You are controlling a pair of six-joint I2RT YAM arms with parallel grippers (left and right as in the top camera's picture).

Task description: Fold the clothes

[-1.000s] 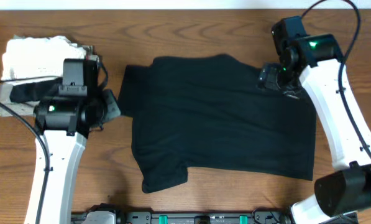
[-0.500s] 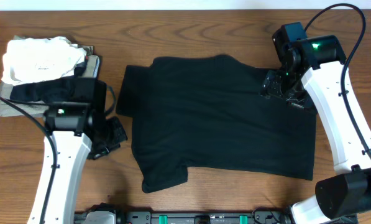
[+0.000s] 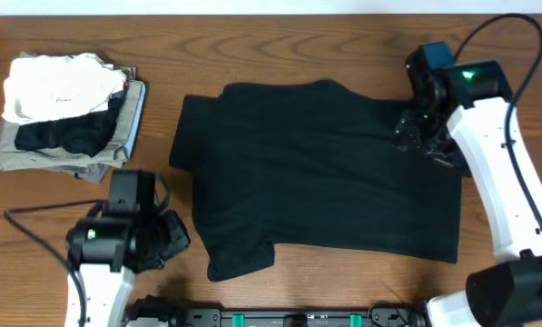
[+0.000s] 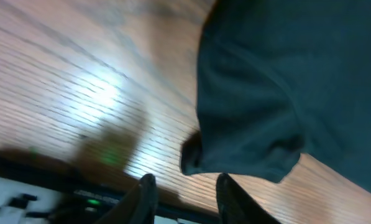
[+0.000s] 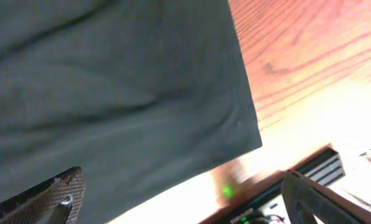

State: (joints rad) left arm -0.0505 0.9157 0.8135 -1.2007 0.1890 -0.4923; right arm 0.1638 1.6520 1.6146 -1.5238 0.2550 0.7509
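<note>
Overhead: the black T-shirt [image 3: 325, 173] lies spread flat at centre frame on the table [image 3: 280, 36]. The left gripper [image 3: 172, 240] is at lower left, near its sleeve. The right gripper [image 3: 414, 134] is at its upper-right edge.
Left wrist: jaws narrowly parted, empty, with the sleeve at right.
Right wrist: jaws wide apart over the fabric.

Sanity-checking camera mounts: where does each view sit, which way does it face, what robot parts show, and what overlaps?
Overhead: fixed above the table, looking straight down; black T-shirt, folded pile, both arms show.
Left wrist: on the left gripper, low, facing the shirt's sleeve; its two fingers show, apart.
Right wrist: on the right gripper, facing down at a shirt corner; both fingers show, wide apart.
Shared: the T-shirt and table appear in all three.
</note>
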